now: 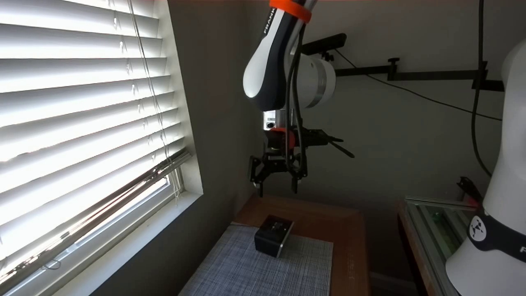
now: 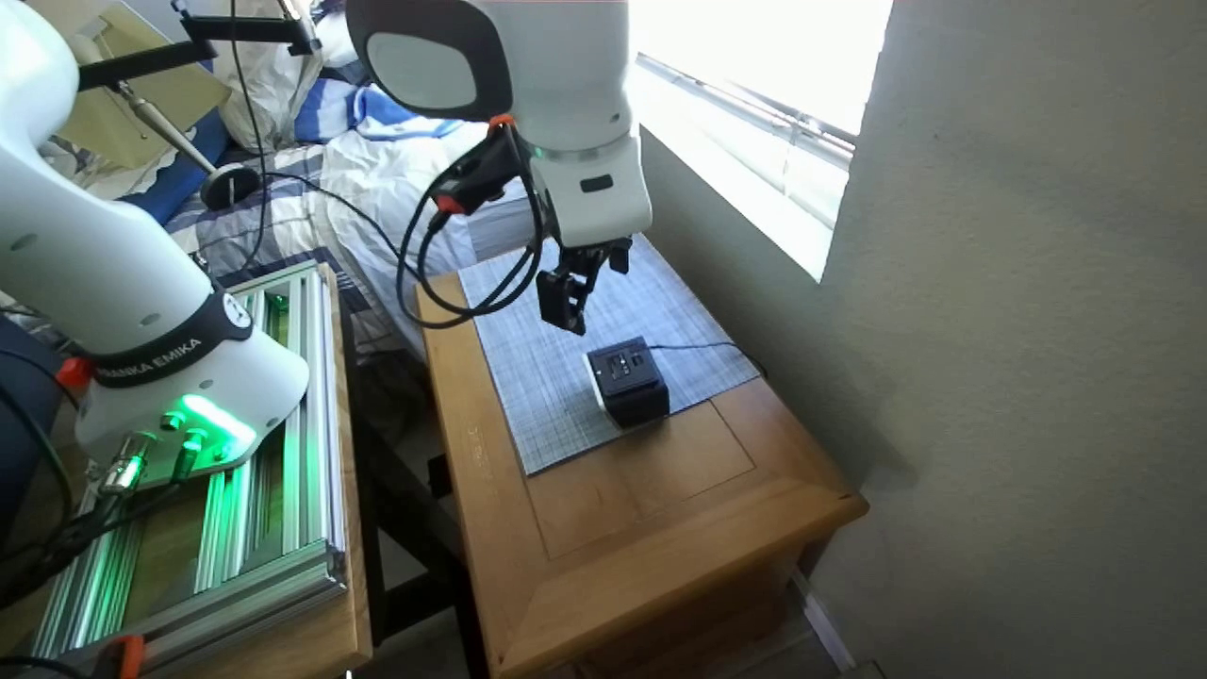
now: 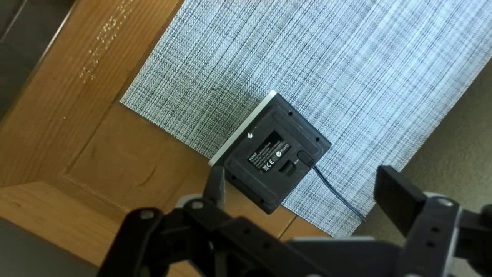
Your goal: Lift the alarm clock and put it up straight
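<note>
Hovering ur black two-fingered gripper (image 1: 277, 190), spread wide & empty, above the boxy black label-up alarm clock (image 3: 275, 154) prob lets u straddle it.

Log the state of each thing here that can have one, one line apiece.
Black boxy alarm clock: labelled side up, ungripped.
Thin black cord: plugged into the clock.
Grey woven mat: flat, under the clock.
Black two-fingered gripper: open, empty, clear of the clock.
White slatted blinds: let down.
Narrow green strip light: lit.
Blue-and-white bedding: rumpled.

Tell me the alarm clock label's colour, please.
The label is black with white print, clearest in the wrist view.
</note>
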Tool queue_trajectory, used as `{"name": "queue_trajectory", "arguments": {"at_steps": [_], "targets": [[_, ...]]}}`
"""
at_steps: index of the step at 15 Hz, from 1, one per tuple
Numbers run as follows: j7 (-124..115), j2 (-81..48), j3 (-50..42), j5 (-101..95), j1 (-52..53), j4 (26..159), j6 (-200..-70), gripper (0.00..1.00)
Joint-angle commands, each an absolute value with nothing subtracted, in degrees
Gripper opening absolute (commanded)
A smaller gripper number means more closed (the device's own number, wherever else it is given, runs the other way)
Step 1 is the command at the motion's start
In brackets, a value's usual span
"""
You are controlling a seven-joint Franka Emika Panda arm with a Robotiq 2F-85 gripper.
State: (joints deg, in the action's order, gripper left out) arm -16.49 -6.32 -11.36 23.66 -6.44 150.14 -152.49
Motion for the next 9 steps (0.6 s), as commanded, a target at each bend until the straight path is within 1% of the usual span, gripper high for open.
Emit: {"name": "queue_trajectory", "arguments": {"at_steps": [1,9], "targets": [[-16.76,-10.74,-9.76,27.61,-8.11,147.76,-152.62,1.0],[-15.79,-17.83,-7.46,39.33,-11.19,143.79,-153.21,1.0]]}}
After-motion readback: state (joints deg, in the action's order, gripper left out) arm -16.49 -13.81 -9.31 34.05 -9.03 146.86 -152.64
